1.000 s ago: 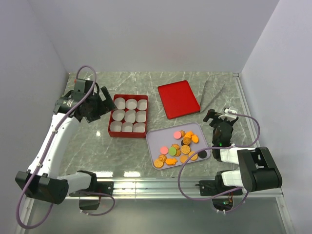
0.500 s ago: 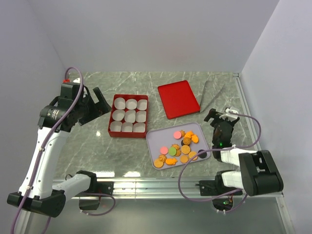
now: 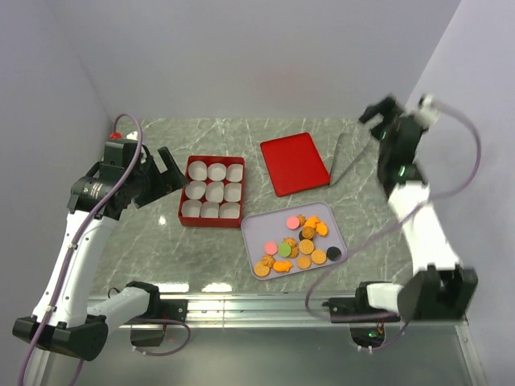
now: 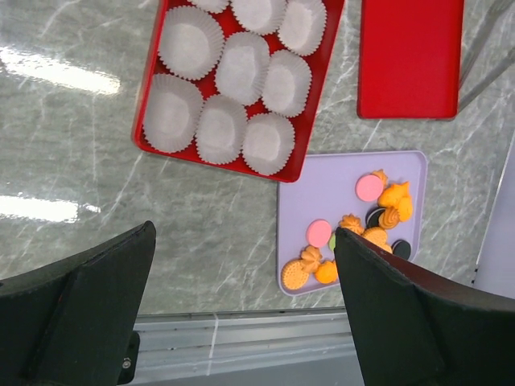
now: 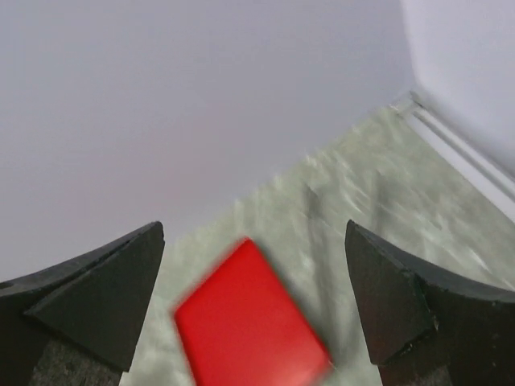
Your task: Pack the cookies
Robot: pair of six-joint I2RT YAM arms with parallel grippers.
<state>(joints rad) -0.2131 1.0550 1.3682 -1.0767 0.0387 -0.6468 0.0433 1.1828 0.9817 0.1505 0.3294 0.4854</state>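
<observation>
Left end effector (image 3: 173, 167) is hovering above the table (image 3: 145, 241), left of the red box (image 3: 211, 223), with its jaws standing wide apart and holding nothing. Nine white paper cups (image 3: 215, 190) are sitting in the box, all looking empty. Red lid (image 3: 294, 163) is lying flat behind. The cookies (image 3: 296, 245) are lying heaped on the lavender tray (image 3: 257, 229), near the box; none packed yet. Thin metal tool (image 3: 342, 157), probably tongs, is lying right of the lid. Right end effector (image 3: 382, 108) is hanging high over the far right, jaws apart, empty. Judgement: approach stage. Best to come down on a loose edge cookie, pinching across its rim.
</observation>
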